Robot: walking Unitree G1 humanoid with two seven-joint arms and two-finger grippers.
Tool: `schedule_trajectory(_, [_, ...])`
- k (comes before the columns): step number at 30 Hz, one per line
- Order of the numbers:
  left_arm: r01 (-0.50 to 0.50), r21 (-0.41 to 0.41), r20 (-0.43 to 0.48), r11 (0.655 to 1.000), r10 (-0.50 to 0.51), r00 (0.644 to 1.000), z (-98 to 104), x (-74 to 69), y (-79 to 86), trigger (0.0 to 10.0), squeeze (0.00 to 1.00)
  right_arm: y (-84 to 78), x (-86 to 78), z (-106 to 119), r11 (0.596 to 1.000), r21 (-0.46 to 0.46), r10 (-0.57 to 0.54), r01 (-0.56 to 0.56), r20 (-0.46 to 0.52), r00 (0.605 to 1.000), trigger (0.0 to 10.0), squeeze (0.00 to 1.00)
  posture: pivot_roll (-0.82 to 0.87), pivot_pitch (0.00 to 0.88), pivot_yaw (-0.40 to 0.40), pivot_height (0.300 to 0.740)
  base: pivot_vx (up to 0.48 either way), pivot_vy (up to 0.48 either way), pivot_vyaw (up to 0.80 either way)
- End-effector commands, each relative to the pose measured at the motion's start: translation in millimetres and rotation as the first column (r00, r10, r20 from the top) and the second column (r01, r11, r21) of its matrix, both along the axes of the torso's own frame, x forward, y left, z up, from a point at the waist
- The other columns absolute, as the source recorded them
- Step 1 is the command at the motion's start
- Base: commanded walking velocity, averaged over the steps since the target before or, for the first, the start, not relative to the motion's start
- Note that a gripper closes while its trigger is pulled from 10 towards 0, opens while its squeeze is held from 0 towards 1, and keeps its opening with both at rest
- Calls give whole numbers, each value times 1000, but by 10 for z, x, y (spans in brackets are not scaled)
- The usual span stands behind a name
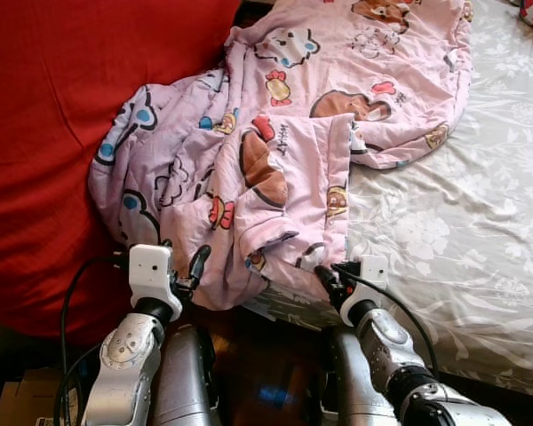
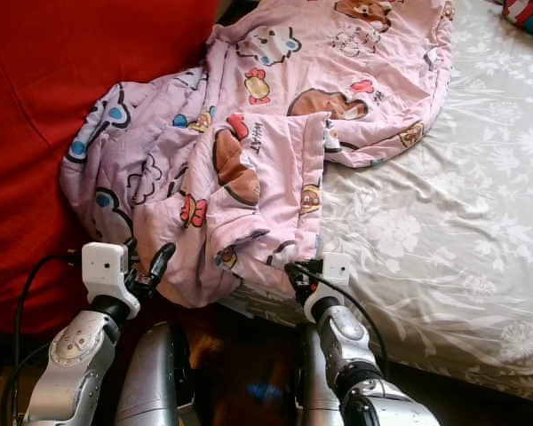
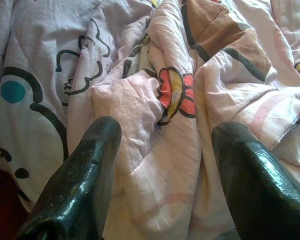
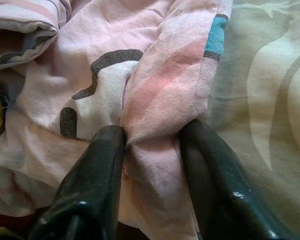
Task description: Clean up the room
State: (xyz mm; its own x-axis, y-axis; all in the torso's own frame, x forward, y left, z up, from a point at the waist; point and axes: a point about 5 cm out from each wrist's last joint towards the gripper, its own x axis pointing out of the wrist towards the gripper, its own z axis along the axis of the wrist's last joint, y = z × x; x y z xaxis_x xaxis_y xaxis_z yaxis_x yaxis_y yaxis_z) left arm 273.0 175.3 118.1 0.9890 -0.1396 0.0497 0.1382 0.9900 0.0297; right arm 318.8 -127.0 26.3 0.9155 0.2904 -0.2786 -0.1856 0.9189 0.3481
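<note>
Pink cartoon blanket bunched across the bed, drooping off its edge beside a red cover. Right gripper pinches a blanket fold at the edge. Left gripper fingers spread, against the blanket.

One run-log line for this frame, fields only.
right gripper: shut on blanket edge | left gripper: open at blanket | bed: blanket bunched, hanging off near edge
</note>
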Motion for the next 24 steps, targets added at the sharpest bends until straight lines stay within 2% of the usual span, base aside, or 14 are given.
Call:
schedule_trajectory(1, [-4,13,-19,1000,4,1000,-25,-42,20,10000,0,17,-64,-69,1000,12,5,-5,-21,1000,0,0,45,284,9,563,0,0,0])
schedule_trajectory(14, [-7,16,-32,1000,7,999,-55,-27,25,10000,0,4,-59,-67,1000,-18,20,-20,-21,1000,0,0,45,271,7,563,0,0,0])
schedule_trajectory(24, [-27,23,-59,999,28,998,-139,-16,95,10000,0,-15,-62,-55,999,-35,20,-20,5,1000,0,0,39,248,1,563,0,0,0])
